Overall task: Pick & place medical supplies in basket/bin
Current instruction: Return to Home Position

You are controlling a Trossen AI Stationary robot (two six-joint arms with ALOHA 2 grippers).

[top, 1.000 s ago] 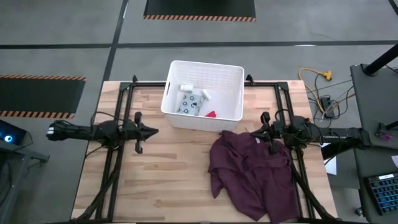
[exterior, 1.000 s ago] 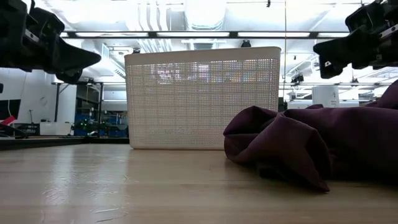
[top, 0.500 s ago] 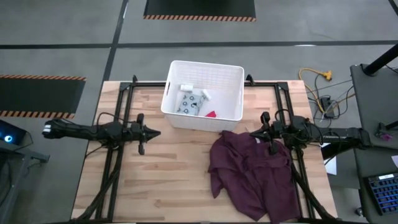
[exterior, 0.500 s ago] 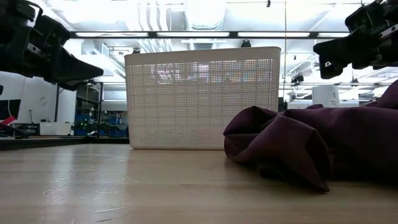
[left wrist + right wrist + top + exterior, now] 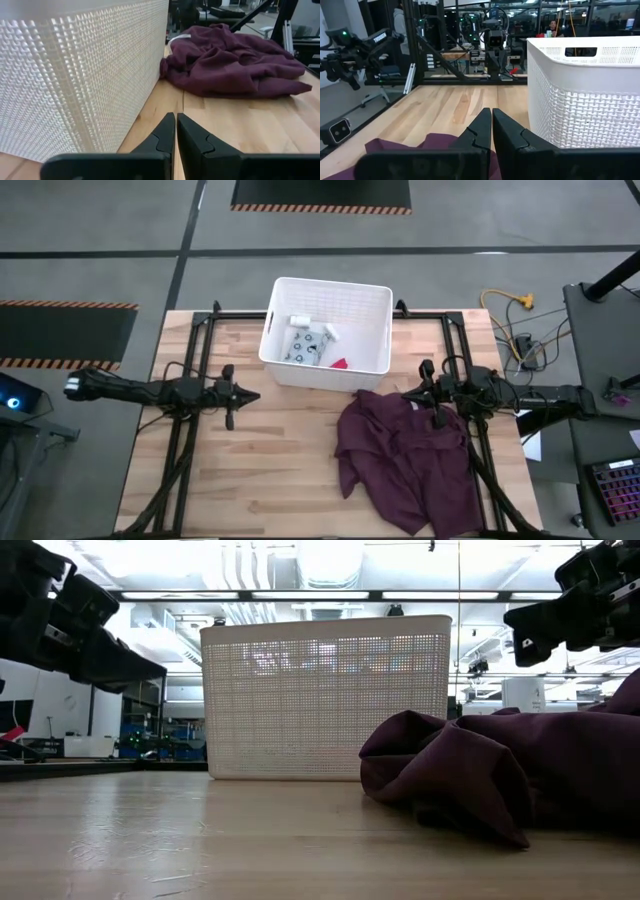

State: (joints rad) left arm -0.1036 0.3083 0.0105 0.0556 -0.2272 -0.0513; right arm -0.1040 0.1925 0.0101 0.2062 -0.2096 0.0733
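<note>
The white slotted basket point(image 5: 325, 332) stands at the table's far middle. Inside it lie a pale teal packet with dark dots point(image 5: 304, 348), a white tube point(image 5: 299, 320), a small white piece point(image 5: 331, 333) and a pink-red piece point(image 5: 339, 363). My left gripper point(image 5: 252, 394) is shut and empty, above the table to the left of the basket's near corner. My right gripper point(image 5: 408, 393) is shut and empty, above the maroon cloth's far edge, right of the basket. Both fingertips show closed in the wrist views point(image 5: 175, 120) point(image 5: 491, 114).
A large maroon cloth point(image 5: 400, 455) lies crumpled on the table's right half, its far edge close to the basket's near right corner. Black frame rails point(image 5: 190, 370) run along both sides. Bare wood point(image 5: 270, 470) lies at the near left.
My left gripper has sunk slightly in the low view. It stays shut. My right gripper, the basket and the cloth have kept still.
</note>
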